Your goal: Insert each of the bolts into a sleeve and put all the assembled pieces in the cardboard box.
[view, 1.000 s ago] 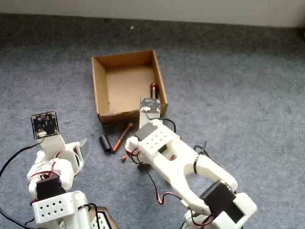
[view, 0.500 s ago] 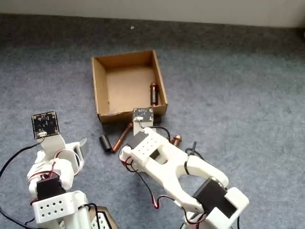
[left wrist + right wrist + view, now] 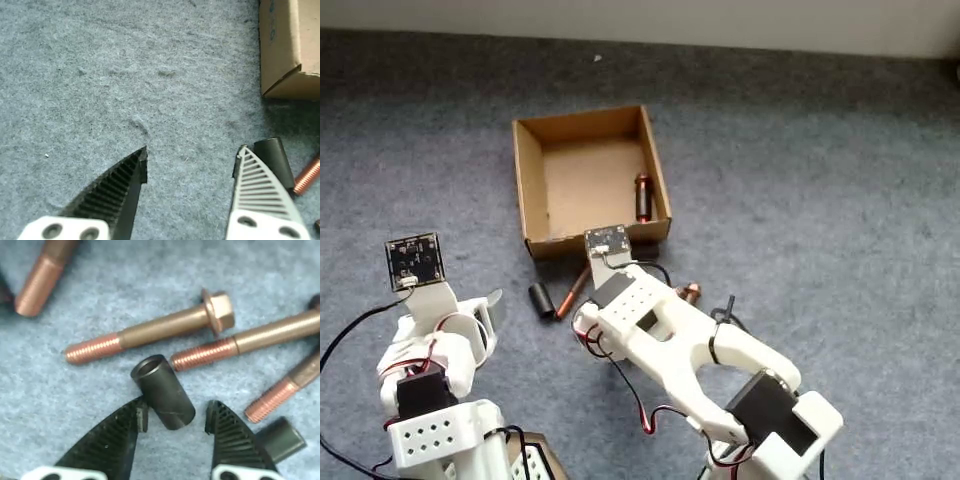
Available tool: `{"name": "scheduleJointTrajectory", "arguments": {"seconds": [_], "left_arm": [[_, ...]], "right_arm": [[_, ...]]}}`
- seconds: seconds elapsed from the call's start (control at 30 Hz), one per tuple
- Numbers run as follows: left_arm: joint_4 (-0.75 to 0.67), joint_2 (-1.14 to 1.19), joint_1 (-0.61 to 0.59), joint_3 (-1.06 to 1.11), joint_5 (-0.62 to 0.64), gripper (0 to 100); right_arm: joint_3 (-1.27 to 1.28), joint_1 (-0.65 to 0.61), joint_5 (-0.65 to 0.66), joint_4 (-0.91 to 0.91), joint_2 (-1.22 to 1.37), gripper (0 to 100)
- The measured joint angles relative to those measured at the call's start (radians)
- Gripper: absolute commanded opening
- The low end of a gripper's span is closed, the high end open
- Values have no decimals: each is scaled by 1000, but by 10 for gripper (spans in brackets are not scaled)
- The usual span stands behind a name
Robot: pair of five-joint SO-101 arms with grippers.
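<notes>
Here, right gripper (image 3: 176, 409) astride black sleeve (image 3: 162, 390).

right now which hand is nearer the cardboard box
Right. The right hand is just before the near wall of the cardboard box, open around a black sleeve. The left hand, open, is farther off, past the box's corner.

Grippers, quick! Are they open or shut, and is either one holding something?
Left gripper: open, holding nothing.
Right gripper: open, straddling one end of a black sleeve, not clamped on it.
</notes>
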Motion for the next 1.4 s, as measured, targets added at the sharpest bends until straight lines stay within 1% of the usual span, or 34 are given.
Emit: {"name": "scheduleJointTrajectory", "arguments": {"seconds": [0.07,0.17,0.4,0.63,0.8,0.9,1.1,1.2,1.4], "left_arm": [[0,0,0,0,0,288],[0,0,0,0,0,288],[0,0,0,0,0,288],[0,0,0,0,0,288],[0,0,0,0,0,288],[0,0,0,0,0,288],[0,0,0,0,0,288],[0,0,0,0,0,288],[0,0,0,0,0,288]], "right_arm": [[0,0,91,0,0,191],[0,0,189,2,0,191],[2,0,307,2,0,191],[3,0,318,3,-8,191],[2,3,359,5,-98,191],[2,3,362,5,-110,191],[0,3,362,2,-18,191],[0,3,362,-29,9,189],[0,14,362,-34,-2,97]]}}
